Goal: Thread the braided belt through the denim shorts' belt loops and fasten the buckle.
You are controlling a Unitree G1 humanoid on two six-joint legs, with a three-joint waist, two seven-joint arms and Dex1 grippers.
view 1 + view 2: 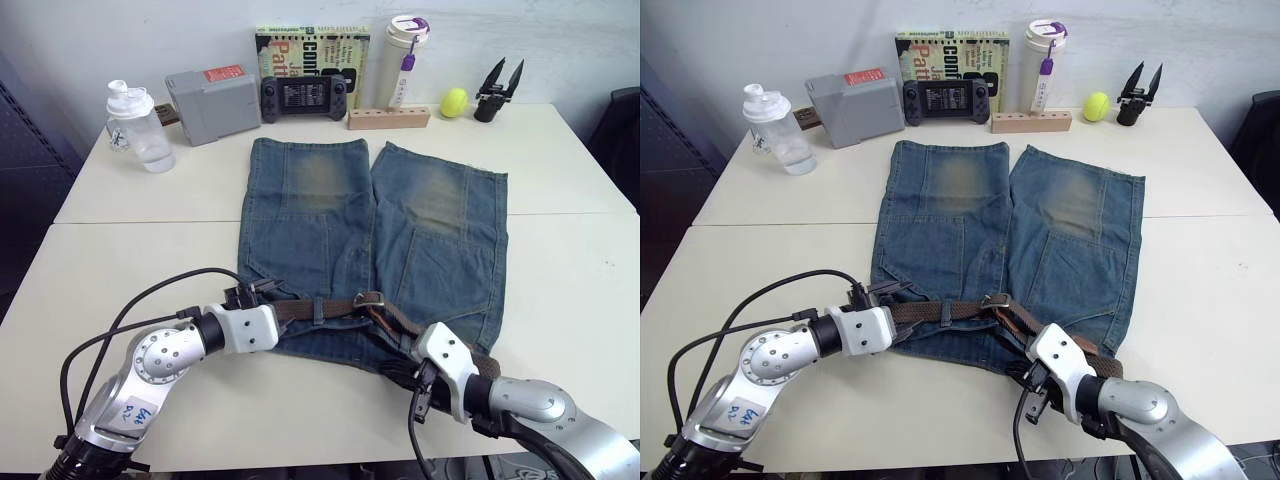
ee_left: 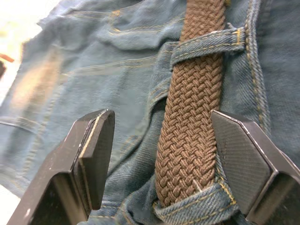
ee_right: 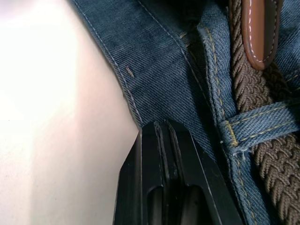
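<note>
White tabletop (image 1: 120,270) holds faded blue denim shorts (image 1: 370,240), low centre. Left gripper (image 2: 173,154) gapes astride the brown braided belt (image 2: 192,131); right gripper (image 3: 166,140) is pinched empty. Tugging could bunch the waistband.

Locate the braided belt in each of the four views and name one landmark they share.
Left eye view: the braided belt lies along the waistband of the denim shorts, between the two grippers.
Right eye view: the same strap, just below centre.
Left wrist view: belt runs between the open fingers, under belt loops.
Right wrist view: belt beside the shut gripper.
Shared landmark: a denim loop crossing the belt.
</note>
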